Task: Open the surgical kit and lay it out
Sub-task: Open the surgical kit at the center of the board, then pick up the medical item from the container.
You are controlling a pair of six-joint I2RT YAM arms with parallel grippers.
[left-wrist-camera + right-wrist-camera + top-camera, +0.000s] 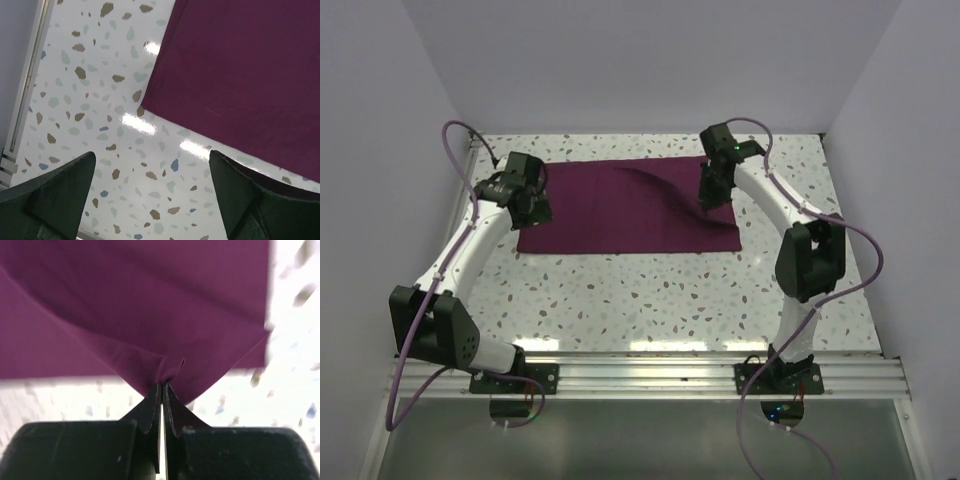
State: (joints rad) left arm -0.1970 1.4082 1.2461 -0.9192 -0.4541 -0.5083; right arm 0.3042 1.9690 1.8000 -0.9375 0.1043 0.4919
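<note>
The dark purple cloth wrap (620,205) lies on the speckled table at the back middle. My right gripper (711,192) is shut on the cloth's right edge (167,372) and lifts a fold of it off the table. My left gripper (533,205) is open and empty over the table at the cloth's left edge; in the left wrist view (150,172) its jaws stand wide apart above bare table, with the cloth's corner (240,75) just ahead. The steel tray, tweezers and forceps are hidden or out of view.
The speckled table (650,290) is enclosed by pale walls at the back and sides. A metal rail (650,375) runs along the near edge at the arm bases. The table's left rim (22,100) shows in the left wrist view.
</note>
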